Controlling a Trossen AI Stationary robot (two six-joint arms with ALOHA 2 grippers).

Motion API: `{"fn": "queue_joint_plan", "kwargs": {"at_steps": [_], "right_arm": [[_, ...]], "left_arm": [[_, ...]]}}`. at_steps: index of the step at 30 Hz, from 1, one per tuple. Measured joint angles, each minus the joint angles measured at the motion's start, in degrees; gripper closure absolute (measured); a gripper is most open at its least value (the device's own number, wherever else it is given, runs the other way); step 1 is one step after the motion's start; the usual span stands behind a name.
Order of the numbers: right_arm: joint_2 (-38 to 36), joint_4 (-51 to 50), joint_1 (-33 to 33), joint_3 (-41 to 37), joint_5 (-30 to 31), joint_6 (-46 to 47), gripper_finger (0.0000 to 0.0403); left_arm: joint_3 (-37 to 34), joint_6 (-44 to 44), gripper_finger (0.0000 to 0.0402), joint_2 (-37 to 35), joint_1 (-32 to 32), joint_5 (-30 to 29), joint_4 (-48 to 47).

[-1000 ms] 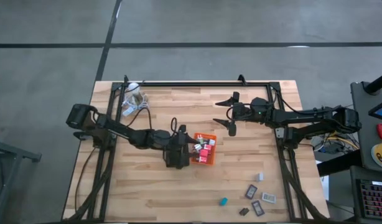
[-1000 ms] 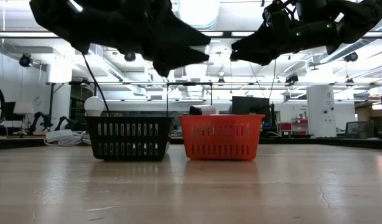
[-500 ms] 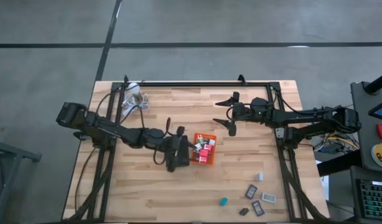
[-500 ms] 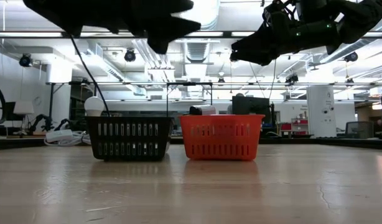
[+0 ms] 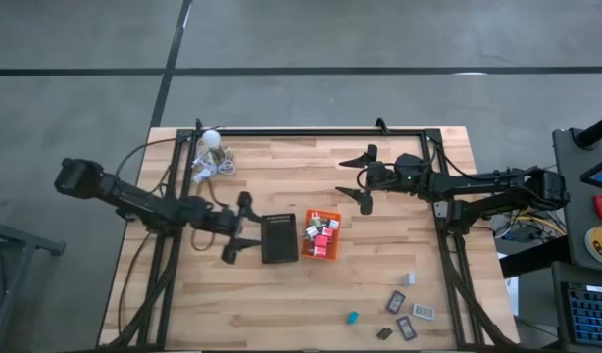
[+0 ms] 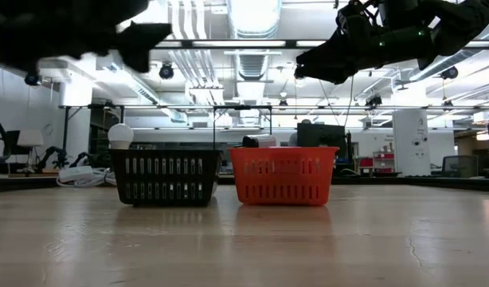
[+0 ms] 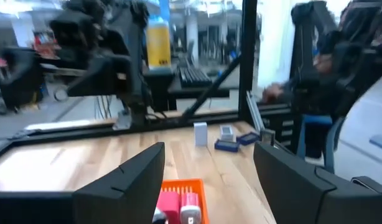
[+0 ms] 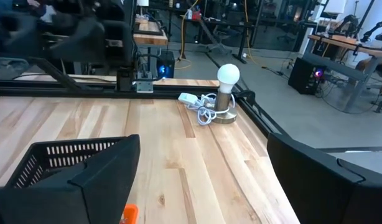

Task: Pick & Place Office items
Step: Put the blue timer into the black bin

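The table [image 5: 281, 294] is carrying a black tray [image 5: 278, 238] touching an orange tray [image 5: 330, 217] holding red and pink items [image 5: 321, 241]. Both grippers are hanging empty, jaws spread: left gripper [image 5: 238, 226] beside the black tray, right gripper [image 5: 360, 179] near the far edge. More items [image 5: 407, 316] are lying scattered at the near right corner.

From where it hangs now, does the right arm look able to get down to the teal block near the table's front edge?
Probably yes. The right gripper hangs open and empty above bare wood, and the teal block lies alone, apart from the grey-black pieces. Nothing stands between them; the orange tray sits off to one side.
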Motion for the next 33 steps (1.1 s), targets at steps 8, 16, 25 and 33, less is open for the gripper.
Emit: {"fn": "queue_joint_plan", "kwargs": {"at_steps": [8,16,25,33], "right_arm": [[0.0,0.0,0.0,0.0,0.0,0.0,0.0062],[0.0,0.0,0.0,0.0,0.0,0.0,0.0053],[0.0,0.0,0.0,0.0,0.0,0.0,0.0062],[0.0,0.0,0.0,0.0,0.0,0.0,0.0053]], "left_arm": [[-13.2,0.0,0.0149,-11.8,0.0,-1.2,7.6],[-14.5,2.6,0.0149,-21.1,0.0,-1.2,-3.5],[-14.5,4.3,0.0149,-32.5,0.0,-1.3,-14.6],[-14.5,5.2,0.0149,-45.7,0.0,-6.7,-29.2]]}}
